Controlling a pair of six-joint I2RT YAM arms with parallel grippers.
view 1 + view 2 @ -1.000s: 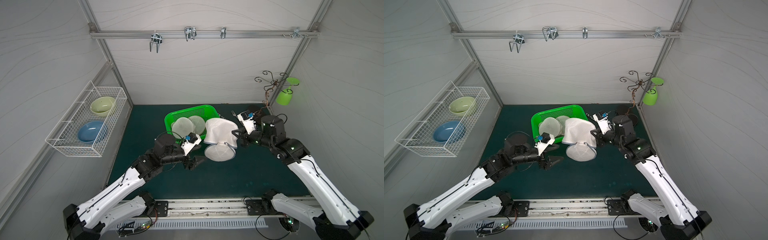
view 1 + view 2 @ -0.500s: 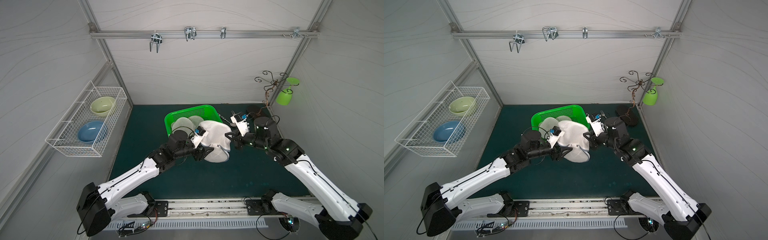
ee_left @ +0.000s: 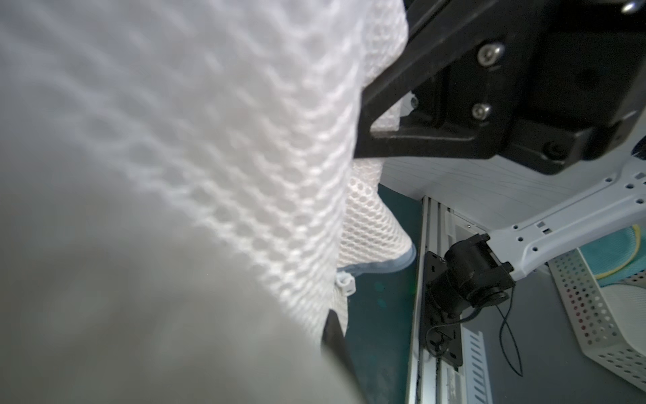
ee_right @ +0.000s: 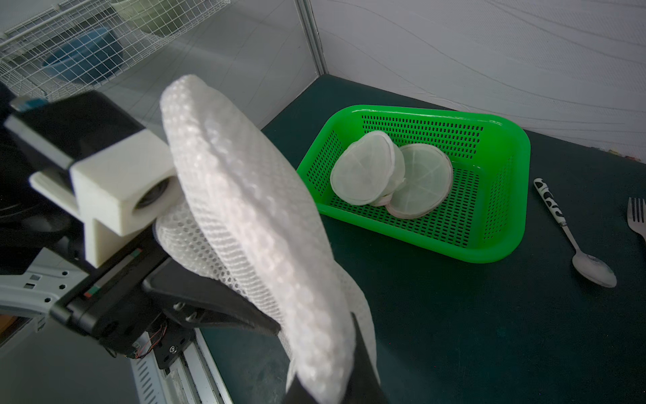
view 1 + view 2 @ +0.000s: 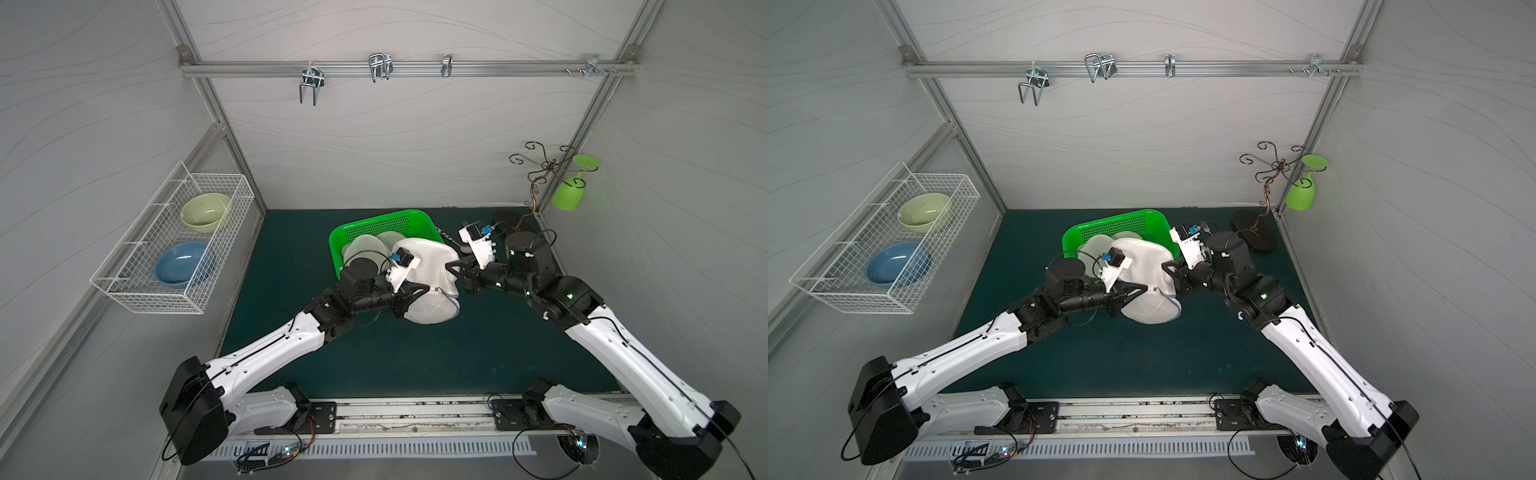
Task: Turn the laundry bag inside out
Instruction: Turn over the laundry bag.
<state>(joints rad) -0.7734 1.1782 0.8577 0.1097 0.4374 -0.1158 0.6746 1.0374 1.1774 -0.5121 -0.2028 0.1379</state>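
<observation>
The left gripper [image 5: 419, 290] has its jaws pressed together on the mesh of the laundry bag [image 5: 432, 266], pinching it where the netted upper part meets the round lower panel; a second ago these jaws were spread and hung clear of the bag, farther from the green basket [image 5: 374, 218]. The right gripper [image 5: 455, 271] keeps its jaws clamped on the bag's opposite edge, as before, and has drifted slightly closer to the basket's near side. The bag hangs between the two grippers, lifted off the mat in front of the basket's near right corner and overlapping that corner in both top views [image 5: 1146, 266]. The right wrist view shows the mesh [image 4: 251, 210] draped over the left gripper's dark finger [image 4: 223, 311]. The left arm has stretched out long and low from its base toward the basket, wrist level. The right arm bends at the elbow beside the basket, its forearm angled in toward the bag.
</observation>
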